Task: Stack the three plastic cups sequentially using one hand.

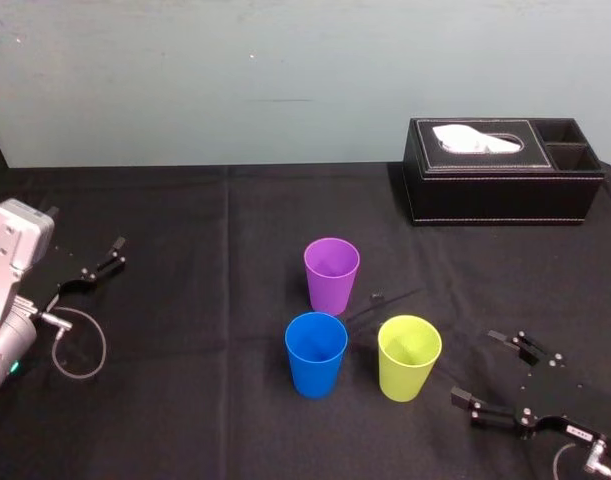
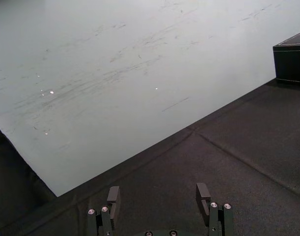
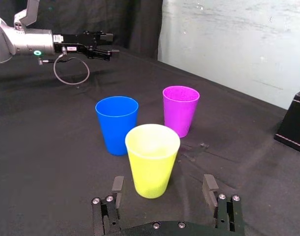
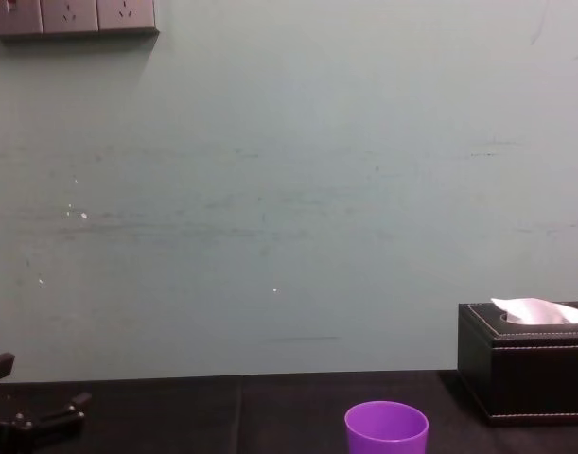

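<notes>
Head view showed the three cups upright and unstacked in a close cluster mid-table: the purple cup (image 1: 331, 275) behind, the blue cup (image 1: 316, 353) and the yellow-green cup (image 1: 409, 357) in front. Smooth and tapered, they would likely slip or tip if pinched off-centre, the yellow-green cup knocking its blue neighbour. The right gripper (image 1: 483, 368) hovered near it, jaws spread wide, empty. The left gripper (image 1: 103, 258) sat parked far left, likewise spread, over the black cloth (image 1: 185, 330).

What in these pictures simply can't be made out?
- Chest view: the purple cup loses its base to the bottom edge, and the tissue box loses its right end to the right edge.
- Head view: the small dark thing beside the purple cup is too small to identify.
- Head view: the right gripper has its wrist cut off at the bottom corner.
</notes>
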